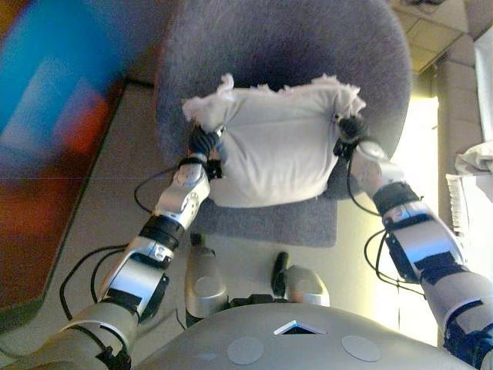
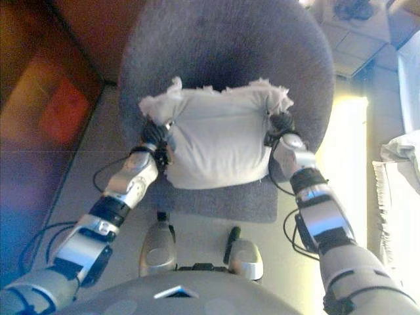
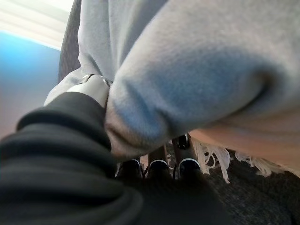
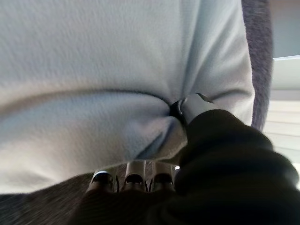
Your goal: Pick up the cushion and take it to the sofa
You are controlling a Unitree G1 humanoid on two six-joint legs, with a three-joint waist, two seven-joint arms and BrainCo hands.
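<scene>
White fringed cushion (image 1: 273, 146) held between both hands above the grey round seat (image 1: 293, 46) — fringe at its 12 o'clock edge. Left hand (image 1: 202, 145) at 9 o'clock, thumb and fingers (image 3: 157, 161) pinching the cloth. Right hand (image 1: 348, 129) at 3 o'clock — clamped on the cushion likewise.

A round grey upholstered seat (image 1: 293, 46) stands on a pale tiled floor (image 1: 115, 166). Bright light falls in a band along the floor (image 2: 348, 151) at its right. White fringed cloth (image 1: 470, 189) lies further right.
</scene>
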